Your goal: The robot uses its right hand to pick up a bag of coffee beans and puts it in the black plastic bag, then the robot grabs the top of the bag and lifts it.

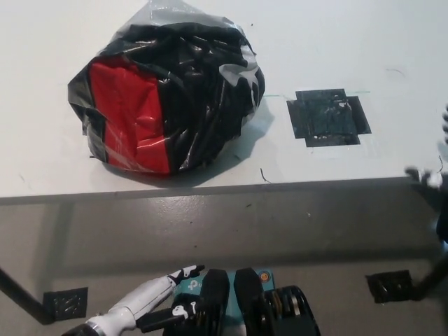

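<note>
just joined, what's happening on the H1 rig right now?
Nothing is held. The black plastic bag sits bunched on the white table, with a red panel showing on its side. The right hand is barely in view at the right edge, away from the bag. The left hand rests low, below the table.

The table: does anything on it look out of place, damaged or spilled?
Nothing is spilled. The black bag lies crumpled on its side on the table, with a red panel showing on its plastic. A patch of black tape beside it looks scuffed and worn.
</note>
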